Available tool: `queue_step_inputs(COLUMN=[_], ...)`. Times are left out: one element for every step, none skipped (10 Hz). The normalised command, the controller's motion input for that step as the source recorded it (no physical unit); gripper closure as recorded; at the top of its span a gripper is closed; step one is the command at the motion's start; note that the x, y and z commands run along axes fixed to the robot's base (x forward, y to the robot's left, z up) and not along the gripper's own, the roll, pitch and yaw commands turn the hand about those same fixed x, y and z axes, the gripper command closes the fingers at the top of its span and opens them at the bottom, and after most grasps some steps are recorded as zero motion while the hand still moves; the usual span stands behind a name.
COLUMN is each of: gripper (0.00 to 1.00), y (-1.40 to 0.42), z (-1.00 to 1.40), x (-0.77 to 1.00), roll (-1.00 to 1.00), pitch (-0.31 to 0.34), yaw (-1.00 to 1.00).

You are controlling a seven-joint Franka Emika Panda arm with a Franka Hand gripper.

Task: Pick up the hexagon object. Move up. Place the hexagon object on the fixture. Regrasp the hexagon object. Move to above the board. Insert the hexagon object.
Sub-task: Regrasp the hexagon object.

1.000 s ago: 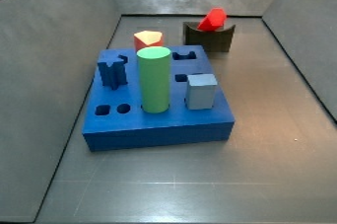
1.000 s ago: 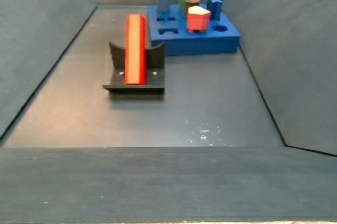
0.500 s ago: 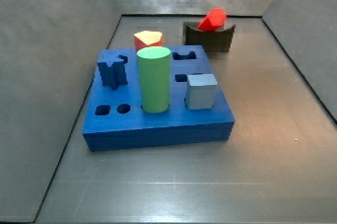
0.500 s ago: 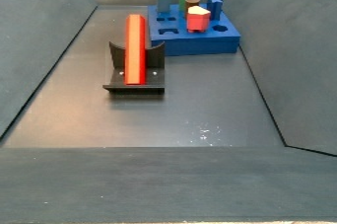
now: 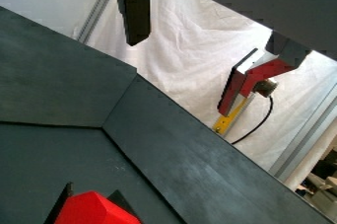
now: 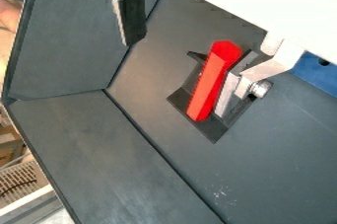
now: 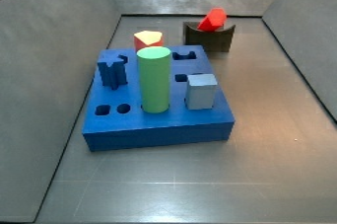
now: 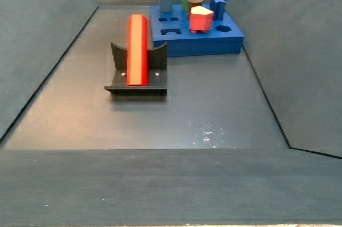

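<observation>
Gripper [image 6: 198, 26] raised above floor, fingers [image 6: 130, 16] spread wide, nothing held. Hexagon object [image 8: 136, 48] propped aslant on fixture [image 8: 135, 79], left of centre frame; board [image 8: 201, 37] behind, upper centre.

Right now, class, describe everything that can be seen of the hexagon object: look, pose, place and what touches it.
The hexagon object is a long, slim, bright red bar, smooth and plastic-looking, with a hexagonal end. It rests on the fixture, leaning aslant against its dark bracket, apart from the board. Only the fixture touches it. The gripper hangs above, open and empty, with one finger well clear of the bar.
</observation>
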Motion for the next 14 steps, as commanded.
queue_step_inputs(gripper=[0.00,0.00,0.00,0.00,0.00,0.00,0.00,0.00,0.00,0.00,0.00,0.00,0.00,0.00], y=[-0.05,-0.05,-0.05,-0.05,-0.05,-0.05,-0.05,-0.04,-0.04,-0.04,-0.04,-0.04,-0.04,-0.04], z=[-0.02,-0.02,-0.02,-0.02,-0.02,-0.03,-0.03,-0.03,-0.03,-0.03,-0.03,-0.03,-0.03,-0.02], x=[0.24,0.24,0.24,0.24,0.23,0.23,0.23,0.23,0.23,0.23,0.23,0.23,0.23,0.23], roll=[0.16,0.16,0.15,0.15,0.15,0.15,0.14,0.14,0.14,0.14,0.14,0.14,0.14,0.14], pitch=[0.011,0.012,0.017,0.019,0.024,0.027,0.030,0.032,0.033,0.034,0.034,0.035,0.035,0.035], yaw=[0.12,0.11,0.10,0.10,0.10,0.10,0.10,0.10,0.10,0.10,0.10,0.10,0.10,0.10])
